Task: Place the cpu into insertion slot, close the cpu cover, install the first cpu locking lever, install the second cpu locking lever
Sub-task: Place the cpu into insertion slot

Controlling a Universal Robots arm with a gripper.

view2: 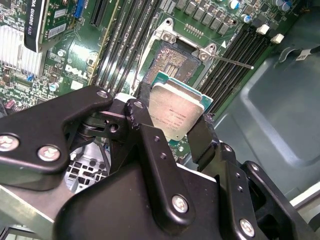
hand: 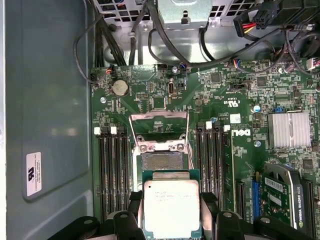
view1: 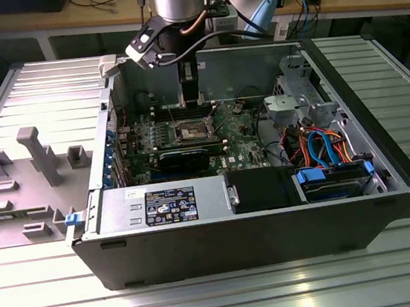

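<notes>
In both wrist views my gripper is shut on the cpu, a flat square chip with a dull silver top, pinched by two opposite edges between black fingers. The chip hangs just above and slightly short of the insertion slot, whose contact field lies bare. The cpu cover, a silvery frame, stands flipped open on the slot's far side. A thin locking lever sticks out beside the slot. In the exterior view the gripper hangs inside the computer case over the slot.
Memory slots flank the socket on both sides. A black graphics card lies close by on the motherboard. The power supply, a drive cage and cable bundles crowd the case; its metal wall runs alongside.
</notes>
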